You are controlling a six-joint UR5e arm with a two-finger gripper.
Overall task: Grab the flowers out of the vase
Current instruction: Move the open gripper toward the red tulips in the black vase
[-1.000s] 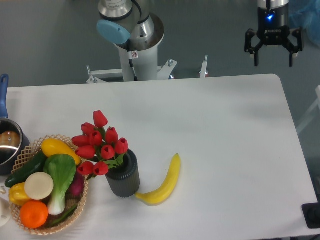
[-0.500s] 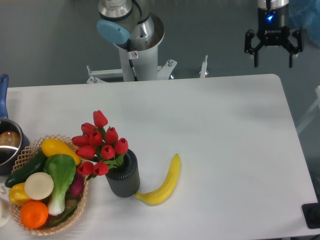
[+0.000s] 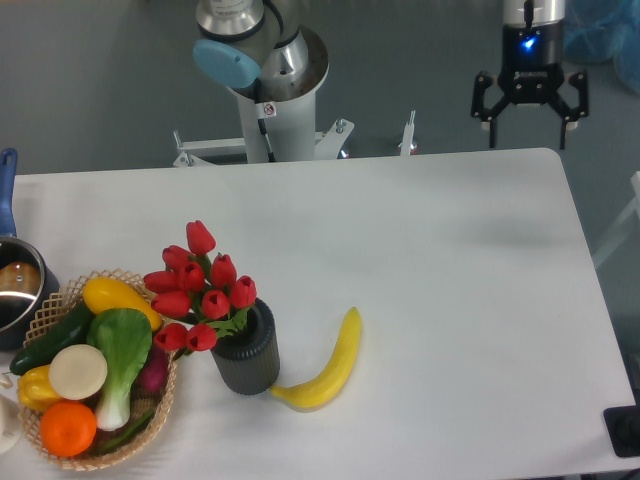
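Gripper (image 3: 525,122) high at far right edge of desk (image 3: 450,260); jaws spread wide, nothing held; well apart from target. Flowers (image 3: 200,285) seated in vase (image 3: 246,348), buds leaning left toward basket (image 3: 55,300); vase upright near front-left of desk, banana (image 3: 325,365) tip touching or just beside its base. Progress: approx nil; approach just begun, no grasp, no lift. Remaining: traverse to vase, descend on stems, close, pull bunch out.
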